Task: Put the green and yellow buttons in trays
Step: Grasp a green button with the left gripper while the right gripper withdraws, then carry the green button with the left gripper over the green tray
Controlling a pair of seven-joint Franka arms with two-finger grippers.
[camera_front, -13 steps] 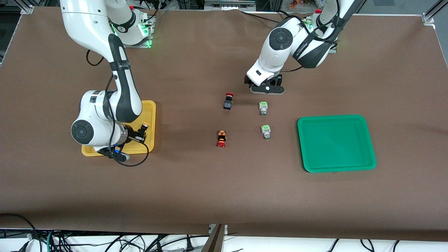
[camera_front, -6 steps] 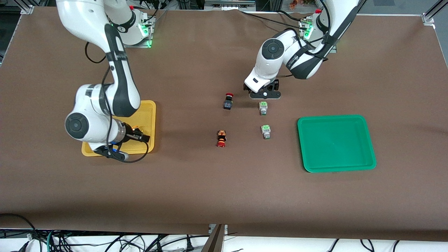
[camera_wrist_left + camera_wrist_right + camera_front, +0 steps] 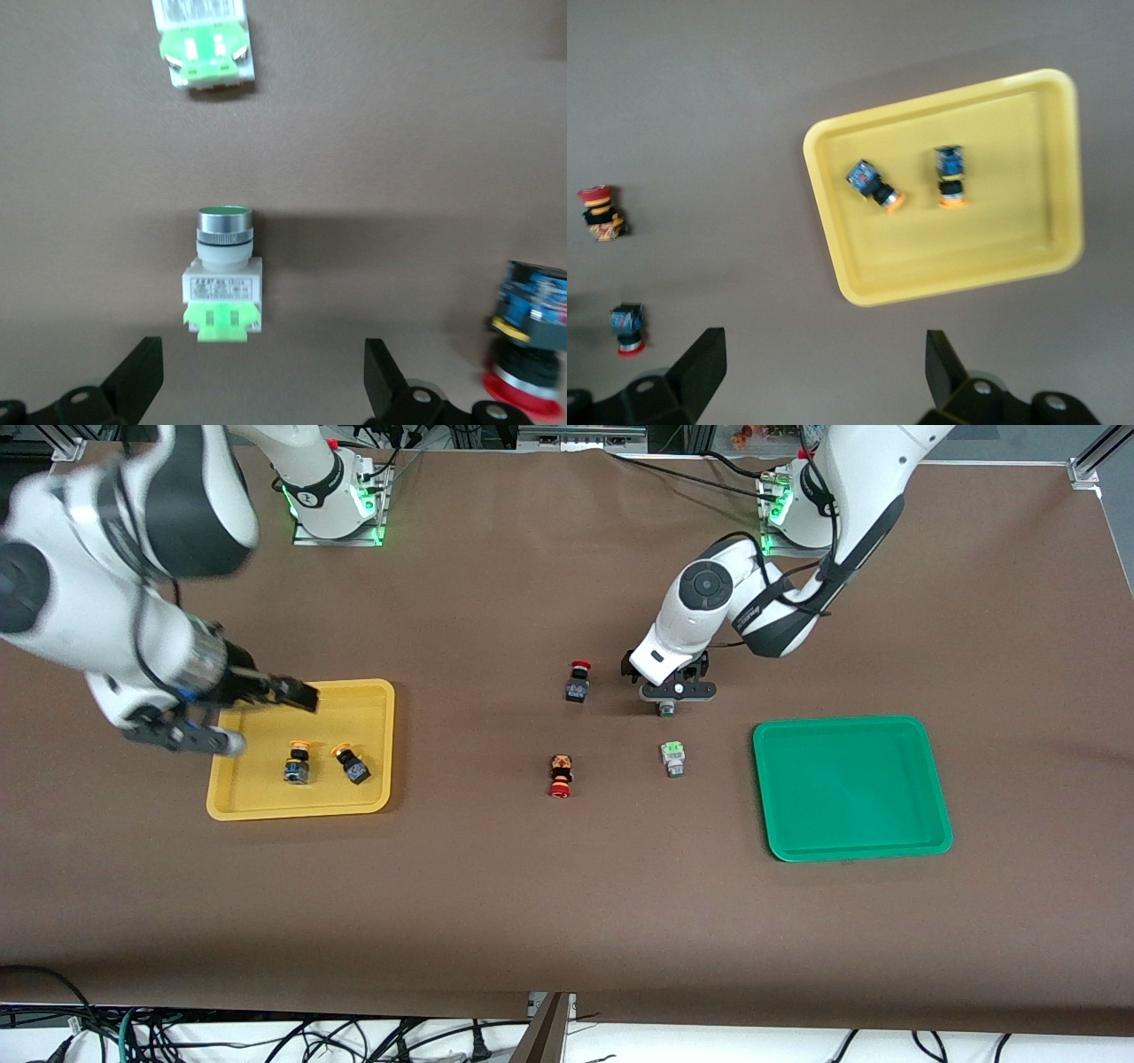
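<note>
We are seeing the left end effector point(image 3: 671, 693) hanging low over one green button point(image 3: 666, 708), which is lying on the brown bench point(image 3: 532, 886) between the red-capped button point(image 3: 577, 682) and the green tray point(image 3: 850, 786). In the left wrist view its two fingers point(image 3: 137, 381) are standing wide apart with that green button point(image 3: 222, 274) lying on the bench between them, touching neither; the end effector is holding nothing. The second green button point(image 3: 673, 759) is lying just nearer the front camera than the first, beside the green tray but apart from its rim, and it is showing in the left wrist view too point(image 3: 203, 44). The green tray is holding no button.

We are seeing the right end effector point(image 3: 297, 693) raised above the yellow tray's point(image 3: 372, 691) rim on the side toward the robots' bases. In the right wrist view its fingers point(image 3: 700, 367) are spread wide and gripping nothing. Two yellow buttons are lying on their sides inside the yellow tray: one point(image 3: 297, 764) nearer the right arm's end of the bench, the other point(image 3: 352, 762) just beside it, the two not touching. The right wrist view is showing both of them point(image 3: 873, 184) point(image 3: 951, 174) inside the tray point(image 3: 833, 230).

Another red-capped button point(image 3: 560, 776) is lying on the bench nearer the front camera than the first.
</note>
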